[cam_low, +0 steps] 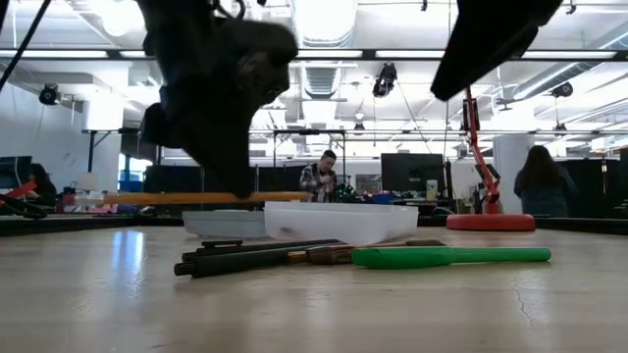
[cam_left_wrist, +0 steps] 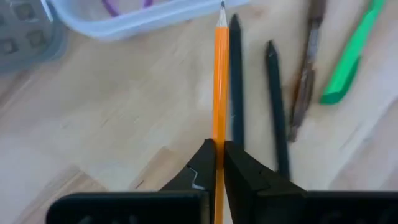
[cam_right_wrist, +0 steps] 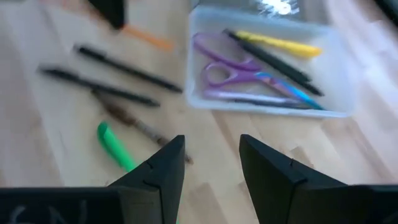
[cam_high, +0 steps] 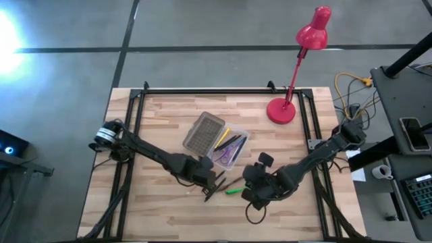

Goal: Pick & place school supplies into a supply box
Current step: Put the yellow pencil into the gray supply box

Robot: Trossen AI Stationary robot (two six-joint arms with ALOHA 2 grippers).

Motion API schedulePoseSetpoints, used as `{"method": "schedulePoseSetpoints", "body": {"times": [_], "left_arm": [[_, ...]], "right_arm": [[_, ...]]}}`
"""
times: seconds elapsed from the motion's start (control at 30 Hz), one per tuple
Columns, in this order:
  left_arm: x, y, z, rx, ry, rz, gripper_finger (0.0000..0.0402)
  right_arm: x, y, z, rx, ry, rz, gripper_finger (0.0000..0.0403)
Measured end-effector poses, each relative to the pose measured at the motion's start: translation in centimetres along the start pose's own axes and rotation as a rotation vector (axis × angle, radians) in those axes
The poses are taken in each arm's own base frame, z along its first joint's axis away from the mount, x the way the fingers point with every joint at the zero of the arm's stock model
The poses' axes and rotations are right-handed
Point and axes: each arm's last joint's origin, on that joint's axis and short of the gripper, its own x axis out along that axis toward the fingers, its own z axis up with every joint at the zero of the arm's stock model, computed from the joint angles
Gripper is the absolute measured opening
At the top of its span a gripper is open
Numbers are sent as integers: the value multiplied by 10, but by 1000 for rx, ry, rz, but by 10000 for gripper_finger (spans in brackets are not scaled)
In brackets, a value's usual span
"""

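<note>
Left gripper (cam_left_wrist: 219, 152) clamped on the orange pencil (cam_left_wrist: 220, 74), fingers pinched tight on the shaft near its middle, tip aimed at the supply box (cam_left_wrist: 134, 22). Seen from the low view, pencil (cam_low: 186, 198) carried level, clear of the wood, reaching toward the box (cam_low: 339, 221). On the table just beside the held pencil: two black pens (cam_left_wrist: 273, 106), a brown pencil (cam_left_wrist: 305, 74) and a green marker (cam_left_wrist: 351, 56), all loose, near the front middle of the table (cam_high: 135, 202).

Right gripper (cam_right_wrist: 211, 162) hovering over the same cluster from the right side, fingers apart, holding nothing; green marker (cam_right_wrist: 115, 149) just ahead of them. Box (cam_right_wrist: 336, 74) already holding a yellow pen (cam_right_wrist: 286, 42), purple scissors (cam_right_wrist: 227, 68) and dark pens; grey lid (cam_high: 203, 131) folded back on the left.

Risks, as a judgement: long overhang on both sides of the grip could let the pencil pivot or slip; tip could catch the box's near wall and push the light case instead of clearing it. Both arms crowded over one spot, so a bump between them possible.

Hard to make out: left gripper itself only a dark mass in the low view; how far the tip is from the box wall unclear. Red lamp (cam_high: 300, 67) at far right, uninvolved.
</note>
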Motion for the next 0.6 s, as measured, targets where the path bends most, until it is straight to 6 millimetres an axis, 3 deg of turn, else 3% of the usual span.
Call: {"method": "schedulePoseSetpoints", "body": {"times": [0.17,0.33,0.6], "left_arm": [[-13,-7,15,-18,-45,-57,0],[-15,1,52,-50,-131,-101,1],[-16,48,120,-107,-184,-119,1]], "right_arm": [[-13,-17,4,207,-102,-105,146],[-32,-41,6,464,-148,-168,146],[-49,-55,9,506,-158,-149,146]]}}
